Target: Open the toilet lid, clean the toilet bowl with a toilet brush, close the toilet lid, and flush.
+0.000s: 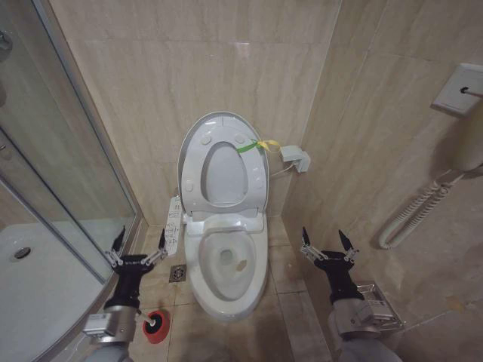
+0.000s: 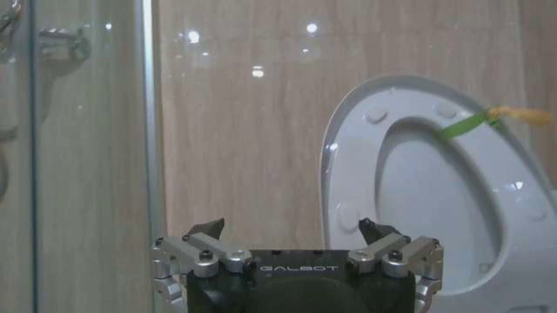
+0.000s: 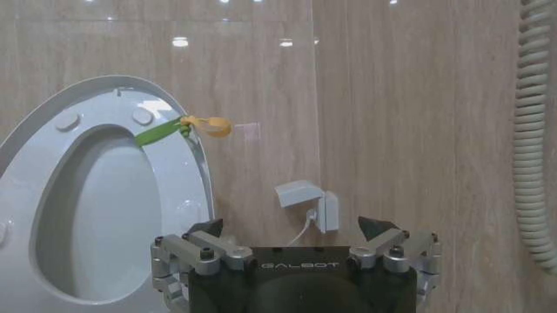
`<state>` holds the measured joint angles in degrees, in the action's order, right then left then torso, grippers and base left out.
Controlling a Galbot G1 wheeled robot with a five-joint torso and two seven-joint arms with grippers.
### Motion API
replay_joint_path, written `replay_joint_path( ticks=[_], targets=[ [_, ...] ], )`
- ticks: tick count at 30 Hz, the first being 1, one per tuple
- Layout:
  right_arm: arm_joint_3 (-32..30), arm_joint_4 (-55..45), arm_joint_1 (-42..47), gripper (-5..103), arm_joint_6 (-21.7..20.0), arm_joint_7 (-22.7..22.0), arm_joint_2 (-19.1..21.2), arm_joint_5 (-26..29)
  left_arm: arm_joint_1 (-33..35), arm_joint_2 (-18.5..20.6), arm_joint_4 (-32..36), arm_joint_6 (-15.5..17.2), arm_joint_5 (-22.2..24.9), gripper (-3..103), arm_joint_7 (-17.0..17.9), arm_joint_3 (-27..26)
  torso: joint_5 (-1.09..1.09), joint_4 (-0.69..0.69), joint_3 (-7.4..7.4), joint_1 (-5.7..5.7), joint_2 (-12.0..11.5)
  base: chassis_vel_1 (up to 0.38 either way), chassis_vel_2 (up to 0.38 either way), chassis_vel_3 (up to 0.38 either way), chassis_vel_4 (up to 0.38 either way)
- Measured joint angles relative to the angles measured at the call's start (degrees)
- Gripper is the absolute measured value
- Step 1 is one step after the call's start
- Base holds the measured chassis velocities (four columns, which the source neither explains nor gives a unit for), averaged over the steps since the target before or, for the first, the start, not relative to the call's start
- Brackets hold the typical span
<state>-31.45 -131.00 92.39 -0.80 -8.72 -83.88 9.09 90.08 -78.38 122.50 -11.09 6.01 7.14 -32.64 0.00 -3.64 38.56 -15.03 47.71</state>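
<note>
The lid [image 1: 224, 172] stands raised against the back wall, with the seat ring [image 1: 195, 175] lifted flat against it, so the oval hole shows the lid's white surface. A yellow-green strap [image 1: 253, 145] hangs from the upper rim on the robot's right side. Below, the bowl [image 1: 227, 264] lies uncovered, its rim bare, and the button panel [image 1: 173, 222] runs along its left side.

The left gripper [image 1: 136, 243] hangs above the floor just left of the bowl, near the button panel. Its fingers [image 2: 211, 228] are spread wide, with nothing between them and nothing touching them. The right gripper [image 1: 329, 245] hangs on the bowl's right side, at about the same height, fingers [image 3: 379, 227] likewise spread wide and holding nothing. Both point toward the back wall.

The brush [image 1: 153, 323] sits in its red holder [image 1: 158, 329] on the floor tiles, left of the bowl's front end, just beside the left arm and below its gripper. A floor drain [image 1: 178, 273] lies between the holder and the bowl. A small white box [image 1: 295, 158] with a cable is fixed to the wall, right of the lid.
</note>
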Motion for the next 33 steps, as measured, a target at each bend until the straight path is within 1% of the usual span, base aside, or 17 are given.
replay_joint_path(
  ticks=[1, 2, 3, 6, 11, 14, 15, 18, 21, 25, 26, 29, 30, 33],
  targets=[
    [0.0, 0.0, 0.0, 100, 0.0, 0.0, 0.0, 0.0, -0.5, -0.2, -2.0, -1.3, 0.0, 100, 0.5, 0.2, -0.01, -0.01, 0.00, 0.00, 0.0, 0.000, 0.000, 0.000, 0.000],
    [0.0, 0.0, 0.0, 100, 0.0, 0.0, 0.0, 0.0, -0.5, -0.2, -2.0, -1.3, 0.0, 100, 0.5, 0.2, -0.01, -0.01, 0.00, 0.00, 0.0, 0.000, 0.000, 0.000, 0.000],
    [0.0, 0.0, 0.0, 100, 0.0, 0.0, 0.0, 0.0, -0.9, -0.3, -3.8, -2.5, 0.0, 100, 1.4, 0.5, 0.00, -0.01, 0.00, 0.00, 0.0, 0.000, 0.000, 0.000, 0.000],
    [0.0, 0.0, 0.0, 100, 0.0, 0.0, 0.0, 0.0, -1.0, -0.7, -6.0, -3.7, -0.2, 100, 2.5, 0.8, -0.01, 0.00, 0.00, 0.00, 0.0, 0.000, 0.000, 0.000, 0.000],
    [0.0, 0.0, 0.0, 100, 0.0, 0.0, 0.0, 0.0, -0.6, -0.8, -5.8, -4.0, -1.0, 100, 3.2, 0.7, 0.00, -0.01, 0.00, 0.00, 0.0, 0.000, 0.000, 0.000, 0.000],
    [0.0, 0.0, 0.0, 100, 0.0, 0.0, 0.0, 0.0, 1.9, -0.9, -3.0, -4.0, -2.0, 100, 4.2, 0.6, 0.00, -0.01, 0.00, 0.00, 0.0, 0.000, 0.000, 0.000, 0.000],
    [0.0, 0.0, 0.0, 100, 0.0, 0.0, 0.0, 0.0, 1.9, -0.9, -3.0, -4.0, -2.0, 100, 4.2, 0.6, 0.00, -0.01, 0.00, 0.00, 0.0, 0.000, 0.000, 0.000, 0.000],
    [0.0, 0.0, 0.0, 100, 0.0, 0.0, 0.0, 0.0, 4.7, -1.1, -1.4, -4.0, -2.9, 100, 4.5, 0.8, 0.01, 0.01, 0.00, 0.00, 0.0, 0.000, 0.000, 0.000, 0.000],
    [0.0, 0.0, 0.0, 100, 0.0, 0.0, 0.0, 0.0, 4.9, -1.1, -3.2, -4.6, -3.7, 100, 5.3, 0.8, 0.01, 0.00, 0.00, 0.00, 0.0, 0.000, 0.000, 0.000, 0.000],
    [0.0, 0.0, 0.0, 100, 0.0, 0.0, 0.0, 0.0, 4.0, -1.3, -8.8, -5.5, -4.2, 100, 6.5, 0.7, 0.00, -0.01, 0.00, 0.00, 0.0, 0.000, 0.000, 0.000, 0.000],
    [0.0, 0.0, 0.0, 100, 0.0, 0.0, 0.0, 0.0, 4.0, -1.3, -8.8, -5.5, -4.2, 100, 6.5, 0.7, 0.00, -0.01, 0.00, 0.00, 0.0, 0.000, 0.000, 0.000, 0.000],
    [0.0, 0.0, 0.0, 100, 0.0, 0.0, 0.0, 0.0, 3.6, -1.5, -13.0, -6.8, -4.2, 100, 7.0, 0.9, 0.00, 0.00, 0.00, 0.00, 0.0, 0.000, 0.000, 0.000, 0.000],
    [0.0, 0.0, 0.0, 100, 0.0, 0.0, 0.0, 0.0, 3.6, -1.5, -13.0, -6.8, -4.2, 100, 7.0, 0.9, 0.00, 0.00, 0.00, 0.00, 0.0, 0.000, 0.000, 0.000, 0.000],
    [0.0, 0.0, 0.0, 100, 0.0, 0.0, 0.0, 0.0, 2.6, -1.6, -18.2, -8.4, -4.2, 100, 7.1, 1.6, 0.00, -0.01, 0.00, 0.00, 0.0, 0.000, 0.000, 0.000, 0.000]
  ],
)
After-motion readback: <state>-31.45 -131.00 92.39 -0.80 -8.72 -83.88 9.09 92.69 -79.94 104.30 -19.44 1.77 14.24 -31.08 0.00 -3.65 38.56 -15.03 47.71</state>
